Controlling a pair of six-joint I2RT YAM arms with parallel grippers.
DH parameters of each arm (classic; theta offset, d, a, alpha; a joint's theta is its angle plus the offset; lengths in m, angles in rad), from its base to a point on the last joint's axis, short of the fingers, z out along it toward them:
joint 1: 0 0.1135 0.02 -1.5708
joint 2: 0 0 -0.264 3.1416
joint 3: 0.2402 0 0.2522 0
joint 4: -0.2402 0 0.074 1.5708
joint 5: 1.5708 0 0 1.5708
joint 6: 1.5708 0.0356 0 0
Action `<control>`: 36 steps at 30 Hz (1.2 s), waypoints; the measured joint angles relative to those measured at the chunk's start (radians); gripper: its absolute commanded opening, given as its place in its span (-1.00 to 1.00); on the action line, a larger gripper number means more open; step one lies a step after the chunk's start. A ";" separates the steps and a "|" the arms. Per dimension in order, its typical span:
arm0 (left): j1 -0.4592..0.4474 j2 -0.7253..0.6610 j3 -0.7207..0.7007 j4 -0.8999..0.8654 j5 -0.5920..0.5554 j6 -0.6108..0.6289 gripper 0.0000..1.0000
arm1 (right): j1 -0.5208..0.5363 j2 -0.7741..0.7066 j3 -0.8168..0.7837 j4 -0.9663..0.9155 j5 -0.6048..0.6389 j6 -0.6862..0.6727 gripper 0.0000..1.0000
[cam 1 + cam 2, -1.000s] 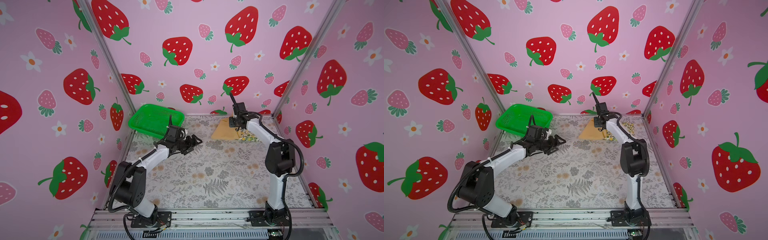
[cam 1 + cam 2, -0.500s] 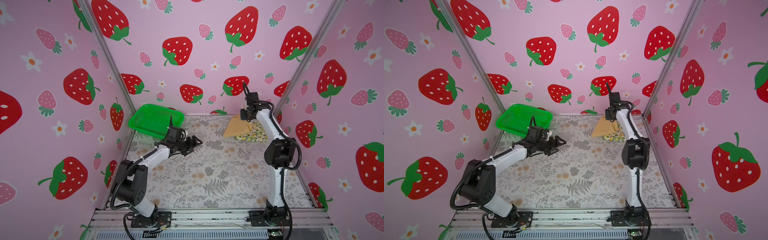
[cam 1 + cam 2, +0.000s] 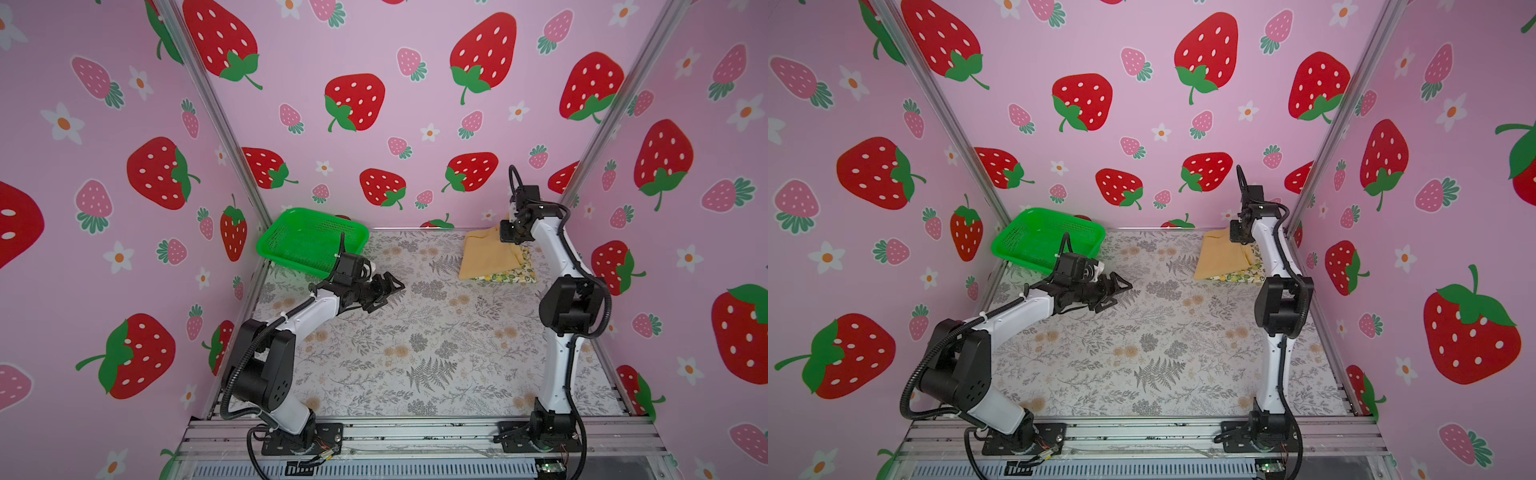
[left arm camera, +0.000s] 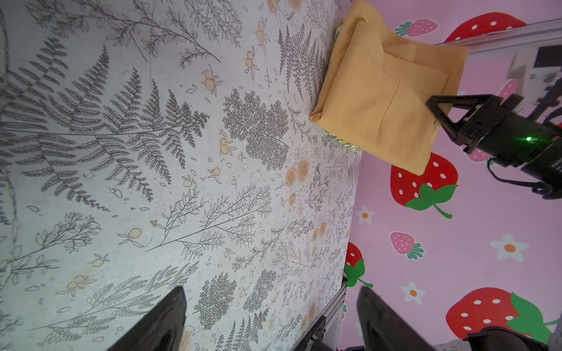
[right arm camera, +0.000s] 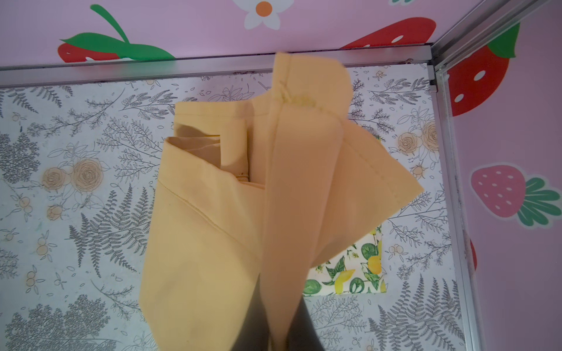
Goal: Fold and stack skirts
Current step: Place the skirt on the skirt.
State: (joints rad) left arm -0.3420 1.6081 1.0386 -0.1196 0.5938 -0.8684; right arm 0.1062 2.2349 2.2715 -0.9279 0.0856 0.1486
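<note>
Now my right pincer (image 3: 512,235) is clamped on the mustard skirt (image 3: 487,258) at 1 o'clock on the desk (image 3: 415,332) — I'd lay it flat, squared over the lemon skirt (image 3: 514,276); left pincer (image 3: 388,291) apart, empty.

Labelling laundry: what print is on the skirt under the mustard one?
The lower skirt: cream with yellow lemons and green leaves; clearest in the right wrist view.

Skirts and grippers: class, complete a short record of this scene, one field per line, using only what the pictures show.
Lemon skirt: folded flat, bottom of the pile, far right corner of the table
Mustard skirt: folded, lying on top of it, one edge lifted
Right gripper: shut on that lifted edge
Left gripper: open, empty, above the table
Green basket: far left corner, no cloth seen inside
</note>
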 measured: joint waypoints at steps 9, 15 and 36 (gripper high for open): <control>0.000 0.000 0.000 -0.012 -0.002 0.000 0.78 | -0.047 0.049 0.043 -0.012 0.037 -0.018 -0.76; 0.000 0.012 0.000 -0.011 -0.002 0.000 0.78 | -0.073 0.094 0.050 -0.006 0.072 -0.021 -0.76; 0.000 0.020 0.121 -0.208 -0.151 0.171 0.99 | -0.111 0.140 -0.063 0.169 0.201 -0.003 0.67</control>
State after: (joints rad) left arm -0.3420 1.6283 1.1591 -0.3275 0.4431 -0.6979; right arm -0.0048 2.3749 2.2089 -0.7586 0.2871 0.1452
